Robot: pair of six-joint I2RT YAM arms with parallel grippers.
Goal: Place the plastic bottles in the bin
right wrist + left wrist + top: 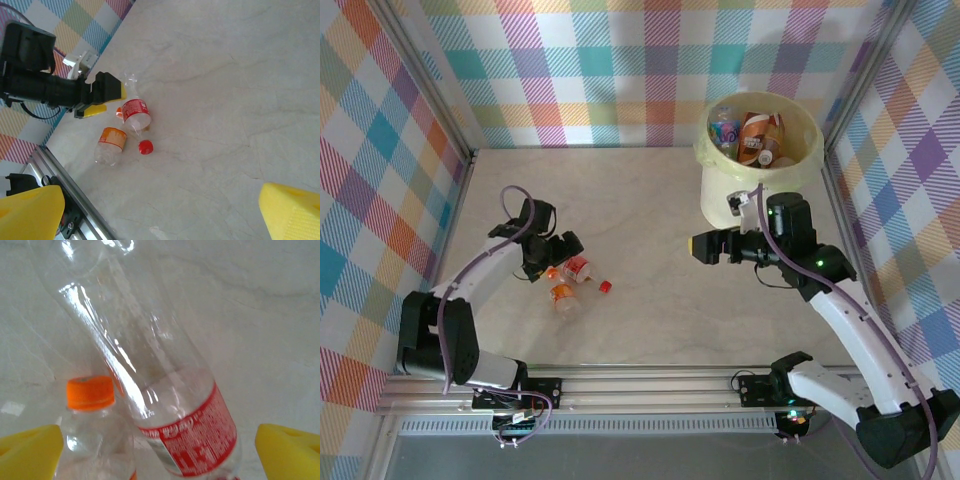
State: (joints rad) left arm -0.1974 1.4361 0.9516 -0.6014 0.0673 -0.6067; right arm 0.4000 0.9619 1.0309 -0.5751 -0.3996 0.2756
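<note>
Clear bottle (165, 380) — axis diagonal; red-labelled end lower-right.

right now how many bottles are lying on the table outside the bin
2. A clear red-label bottle lies in front of the open left claw. An orange-label bottle lies beside it on the near side. Another could be hidden under that arm.

Left wrist view: clear plastic bottle with red printed label (165, 390) cut off at 11 and 6 o'clock; orange-capped clear bottle (92, 432) cut off at 7 o'clock. Top view: crushed bottles (757, 135) in pale cream round bin (725, 190), partly hidden by rim, too small to count.
</note>
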